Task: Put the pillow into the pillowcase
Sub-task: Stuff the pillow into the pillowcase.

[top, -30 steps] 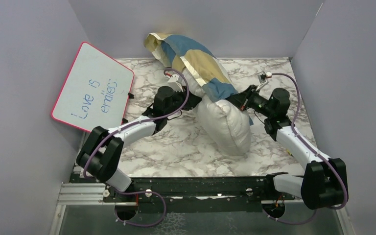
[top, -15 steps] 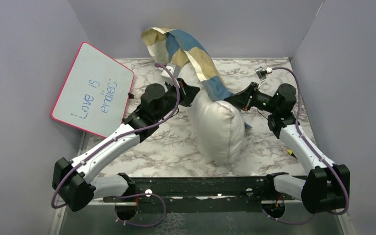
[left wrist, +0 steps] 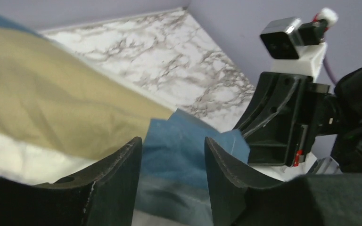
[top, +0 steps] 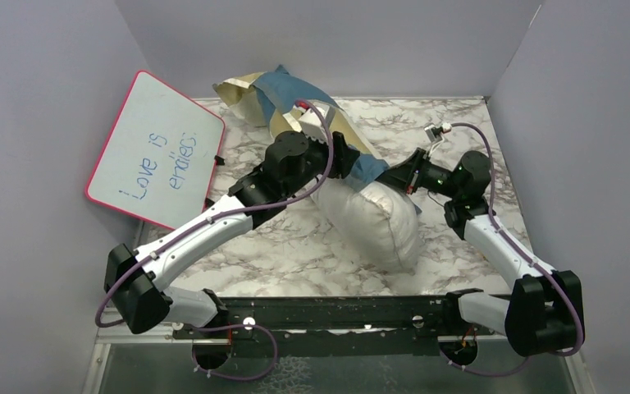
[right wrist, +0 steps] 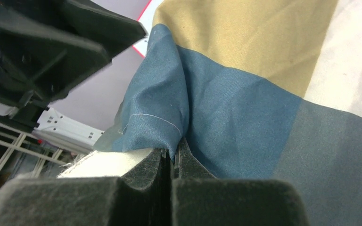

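Far left, propped against the wall: pink-rimmed whiteboard (top: 154, 148). Next, left gripper (left wrist: 173, 146) raised over the marble table (top: 295, 246), jaws apart, nothing clamped. Blue block of the pillowcase (top: 283, 84) visible through the gap, just beyond the fingertips. Pillowcase drawn over the far end of the pillow (top: 373, 222); near end bare, resting on the table. At right, right gripper (right wrist: 174, 153) closed tight, pinching a blue hemmed fold of the pillowcase beside the pillow.
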Controlling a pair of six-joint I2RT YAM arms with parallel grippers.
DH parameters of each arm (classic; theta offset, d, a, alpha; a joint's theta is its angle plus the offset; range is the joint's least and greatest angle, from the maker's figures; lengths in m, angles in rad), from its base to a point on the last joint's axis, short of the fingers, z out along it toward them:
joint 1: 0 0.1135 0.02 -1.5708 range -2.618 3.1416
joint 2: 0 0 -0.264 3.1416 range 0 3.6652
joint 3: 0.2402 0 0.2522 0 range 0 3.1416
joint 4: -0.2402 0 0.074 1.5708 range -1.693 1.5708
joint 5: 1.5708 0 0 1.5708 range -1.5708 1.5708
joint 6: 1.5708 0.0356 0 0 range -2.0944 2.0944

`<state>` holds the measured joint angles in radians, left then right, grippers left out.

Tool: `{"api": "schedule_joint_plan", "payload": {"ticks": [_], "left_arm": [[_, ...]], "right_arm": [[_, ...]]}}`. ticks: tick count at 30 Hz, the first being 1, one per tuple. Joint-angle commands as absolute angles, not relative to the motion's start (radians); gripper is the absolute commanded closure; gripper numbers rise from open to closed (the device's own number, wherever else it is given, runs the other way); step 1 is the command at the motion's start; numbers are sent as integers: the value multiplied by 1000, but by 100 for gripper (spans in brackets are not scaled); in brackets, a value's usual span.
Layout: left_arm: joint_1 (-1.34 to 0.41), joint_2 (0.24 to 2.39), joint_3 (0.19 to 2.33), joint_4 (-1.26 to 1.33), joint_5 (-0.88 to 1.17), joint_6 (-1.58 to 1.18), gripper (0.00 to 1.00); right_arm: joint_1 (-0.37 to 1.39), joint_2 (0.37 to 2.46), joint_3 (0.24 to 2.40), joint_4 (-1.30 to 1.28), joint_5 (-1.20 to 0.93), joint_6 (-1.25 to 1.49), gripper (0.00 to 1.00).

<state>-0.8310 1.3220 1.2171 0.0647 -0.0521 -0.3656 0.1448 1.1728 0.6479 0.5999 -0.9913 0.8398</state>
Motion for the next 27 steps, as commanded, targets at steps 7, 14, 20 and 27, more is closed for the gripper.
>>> {"api": "schedule_joint_plan", "payload": {"ticks": [7, 14, 20, 27], "left_arm": [[-749, 1127, 1072, -143, -230, -415, 18], [-601, 1126, 931, -56, -36, -493, 6], [-555, 1243, 855, 191, 107, -585, 6], [-547, 1469, 854, 544, 245, -727, 18]], "right_arm": [[141, 1235, 646, 508, -759, 756, 100], [140, 1274, 648, 509, -710, 741, 100], [140, 1289, 650, 500, -718, 715, 100], [140, 1324, 637, 530, -768, 681, 100]]}}
